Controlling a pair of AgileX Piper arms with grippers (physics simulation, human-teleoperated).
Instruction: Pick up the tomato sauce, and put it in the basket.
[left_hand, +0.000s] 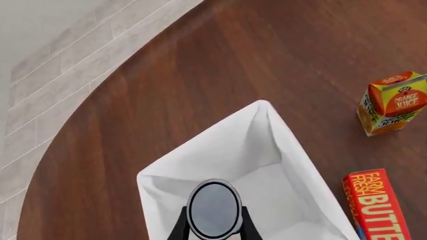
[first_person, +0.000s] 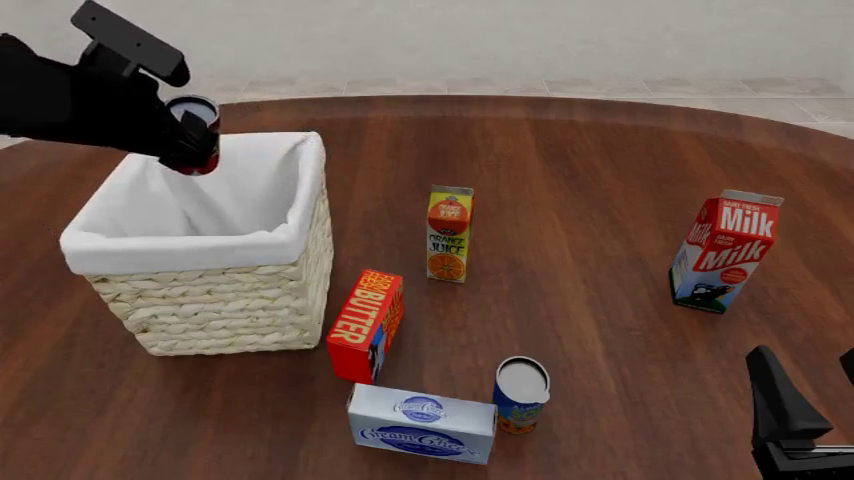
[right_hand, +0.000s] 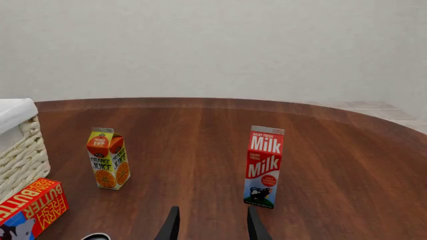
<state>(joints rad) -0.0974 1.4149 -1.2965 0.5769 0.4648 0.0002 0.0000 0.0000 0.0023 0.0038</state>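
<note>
My left gripper (first_person: 184, 148) is shut on the tomato sauce (first_person: 196, 112), a small can with a red label and a pale silver top. It holds the can in the air over the far left part of the basket (first_person: 214, 300). The basket is large, cream wicker with a white cloth lining. In the left wrist view the tomato sauce (left_hand: 214, 207) sits between my two dark fingers (left_hand: 179, 231), with the basket's white lining (left_hand: 227, 150) right beneath. My right gripper (right_hand: 212, 227) is open and holds nothing, low at the near right (first_person: 801, 425).
On the brown table stand an orange juice carton (first_person: 450, 235), a red butter box (first_person: 364, 325), a blue cream cheese box (first_person: 420, 422), a blue-labelled can (first_person: 521, 395) and a milk carton (first_person: 725, 250). The right wrist view shows the milk carton (right_hand: 265, 167) and orange juice carton (right_hand: 109, 158).
</note>
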